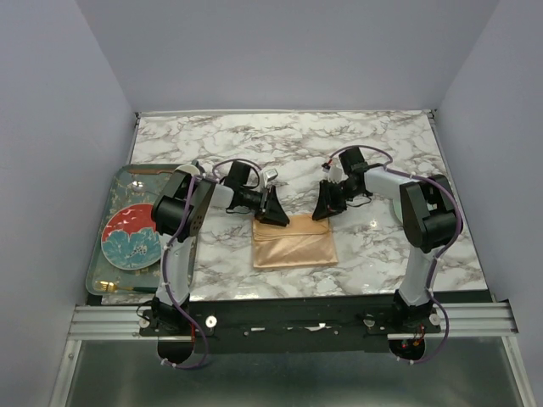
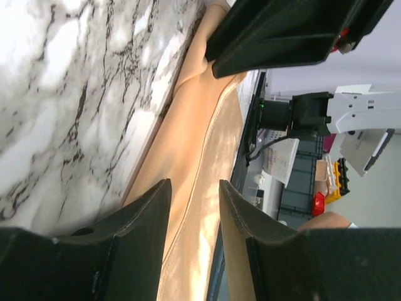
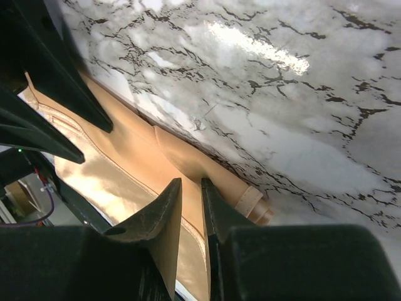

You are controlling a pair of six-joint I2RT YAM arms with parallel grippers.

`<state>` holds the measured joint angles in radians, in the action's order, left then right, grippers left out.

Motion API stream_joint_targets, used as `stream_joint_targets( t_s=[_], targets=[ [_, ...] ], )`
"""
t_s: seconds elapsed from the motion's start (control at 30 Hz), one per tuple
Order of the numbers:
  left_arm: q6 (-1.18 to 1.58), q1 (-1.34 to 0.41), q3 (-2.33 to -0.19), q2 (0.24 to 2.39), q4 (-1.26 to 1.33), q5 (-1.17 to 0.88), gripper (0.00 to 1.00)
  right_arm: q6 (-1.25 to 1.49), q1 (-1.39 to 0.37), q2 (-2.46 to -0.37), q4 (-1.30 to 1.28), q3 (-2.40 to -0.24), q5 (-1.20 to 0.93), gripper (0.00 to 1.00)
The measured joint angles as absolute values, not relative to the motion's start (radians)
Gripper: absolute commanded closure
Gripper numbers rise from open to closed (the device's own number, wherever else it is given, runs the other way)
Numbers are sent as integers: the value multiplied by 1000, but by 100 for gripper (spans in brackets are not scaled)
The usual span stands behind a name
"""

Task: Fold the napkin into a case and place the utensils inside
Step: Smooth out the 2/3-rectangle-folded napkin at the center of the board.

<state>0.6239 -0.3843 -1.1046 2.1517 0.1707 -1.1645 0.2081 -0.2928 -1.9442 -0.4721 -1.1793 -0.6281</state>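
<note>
Marble table (image 1: 382, 144) | folded napkin (image 1: 294, 244) | right end effector (image 3: 191, 183) pinching its edge

There is one peach-orange napkin (image 1: 294, 242), folded, and one marble table (image 1: 254, 140). There is one grey patterned tray (image 1: 114, 191). The red and teal crockery (image 1: 131, 237) on it may be a single plate or two overlapping plates; I cannot tell which. The gold utensils (image 1: 114, 289) are too small to count. There are two arms, the left arm (image 1: 182, 208) and the right arm (image 1: 428, 212).
</note>
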Motion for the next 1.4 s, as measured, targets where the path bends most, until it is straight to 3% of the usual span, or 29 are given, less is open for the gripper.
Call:
stream_joint_targets(
  t_s=[0.43,0.9,1.07,1.4],
  targets=[
    [511,-338,-1021,2099,123,-1228,51,201,-294,-1944,-505,-1198,-595,72],
    [456,-382,-1123,2001,53,-1089,87,147,-293,-1940,-511,-1200,-614,70],
    [427,-460,-1145,2007,-11,-1028,99,99,-292,-1906,-530,-1188,-628,62],
    [340,-461,-1147,2077,-148,-999,100,105,-268,-1803,-551,-1221,-847,54]
  ],
)
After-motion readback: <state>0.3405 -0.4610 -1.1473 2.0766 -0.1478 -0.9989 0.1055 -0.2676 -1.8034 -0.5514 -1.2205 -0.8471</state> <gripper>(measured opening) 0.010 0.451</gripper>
